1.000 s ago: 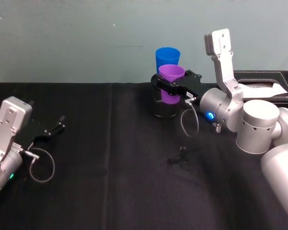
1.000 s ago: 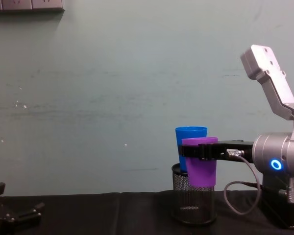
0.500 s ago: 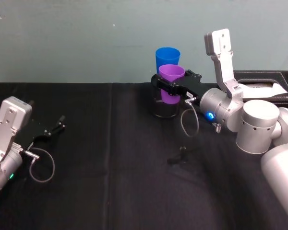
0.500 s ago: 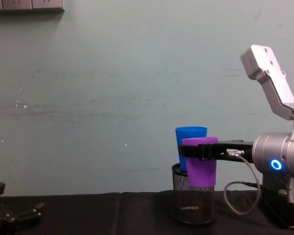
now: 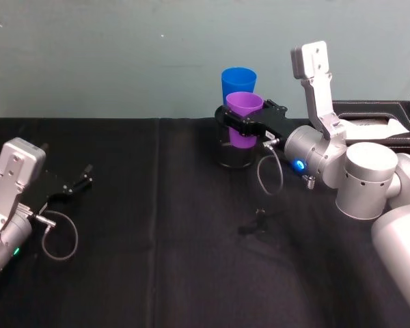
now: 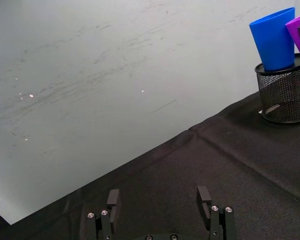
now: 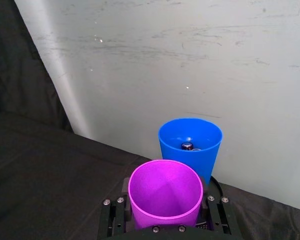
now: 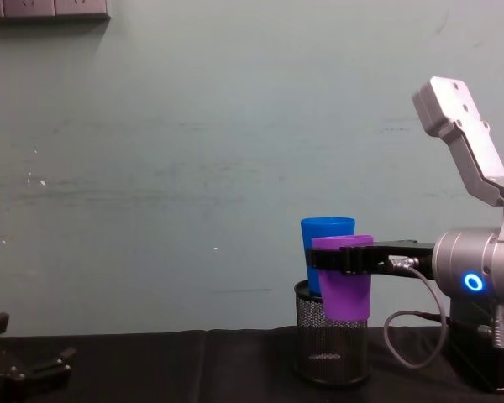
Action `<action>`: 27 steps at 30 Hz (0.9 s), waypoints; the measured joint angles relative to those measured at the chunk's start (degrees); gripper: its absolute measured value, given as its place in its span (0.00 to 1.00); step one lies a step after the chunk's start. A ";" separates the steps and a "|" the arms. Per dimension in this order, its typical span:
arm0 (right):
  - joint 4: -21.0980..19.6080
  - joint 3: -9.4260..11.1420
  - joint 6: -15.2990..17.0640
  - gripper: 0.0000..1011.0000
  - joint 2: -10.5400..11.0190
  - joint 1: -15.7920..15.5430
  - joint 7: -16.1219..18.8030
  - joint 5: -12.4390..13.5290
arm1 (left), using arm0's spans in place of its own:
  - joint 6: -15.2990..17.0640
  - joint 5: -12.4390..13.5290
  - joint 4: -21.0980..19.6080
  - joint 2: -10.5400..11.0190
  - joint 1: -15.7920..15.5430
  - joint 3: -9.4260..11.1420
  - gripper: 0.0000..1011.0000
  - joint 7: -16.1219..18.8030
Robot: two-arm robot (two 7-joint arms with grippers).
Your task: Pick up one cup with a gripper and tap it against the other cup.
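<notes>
Nothing moved: right gripper (image 5: pixel 244 127), fingers (image 8: pixel 340 258) clamped on purple cup (image 5: pixel 244 104) just beside blue cup (image 5: pixel 238 80), should nudge gently (left gripper (image 5: pixel 80 181) idles far off, fingers (image 6: pixel 204 196) apart).

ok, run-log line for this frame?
right gripper: shut on purple cup, off table | blue cup: in mesh holder | cup contact: cannot tell | left gripper: open, parked left
</notes>
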 joint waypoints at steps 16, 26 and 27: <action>0.00 0.00 0.00 0.73 0.00 0.00 0.00 0.00 | 0.00 0.00 0.00 0.00 0.00 0.00 0.99 0.00; 0.00 0.00 0.00 0.73 0.00 0.00 0.00 0.00 | 0.00 0.00 0.00 0.00 0.00 0.00 0.99 0.00; 0.00 0.00 0.00 0.73 0.00 0.00 0.00 0.00 | 0.00 0.00 0.00 0.00 0.00 0.00 0.99 0.00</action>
